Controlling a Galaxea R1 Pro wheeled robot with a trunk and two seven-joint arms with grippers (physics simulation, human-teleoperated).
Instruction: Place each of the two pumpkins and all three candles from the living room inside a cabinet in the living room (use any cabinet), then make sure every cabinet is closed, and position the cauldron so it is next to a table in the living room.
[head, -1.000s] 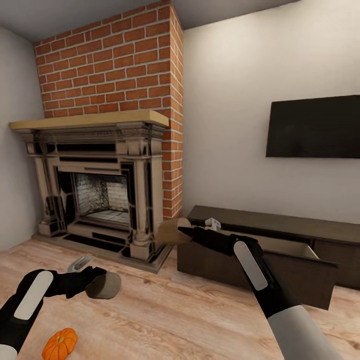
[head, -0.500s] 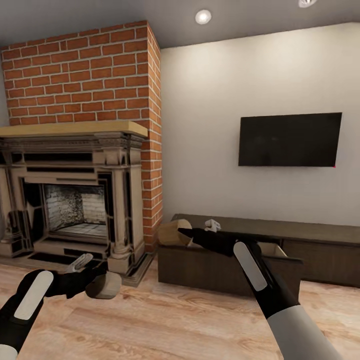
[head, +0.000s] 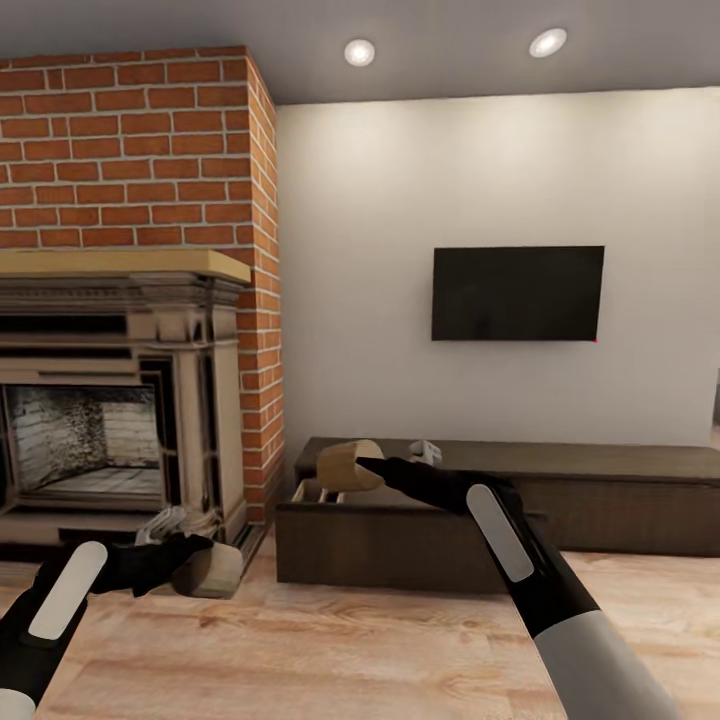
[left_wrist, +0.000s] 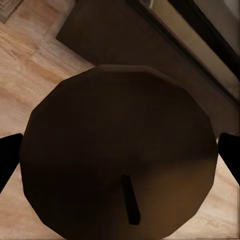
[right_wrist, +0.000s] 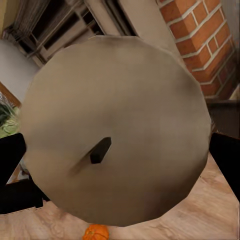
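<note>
We carry a candle clasped in our left gripper and another candle in the right gripper, just before the cabinet, whose drawer seems open; a pumpkin sits on the floor.

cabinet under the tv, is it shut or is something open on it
Open. At the left end of the cabinet a front section stands pulled out from the body, light inner walls showing behind it. The rest of the front looks flush.
</note>
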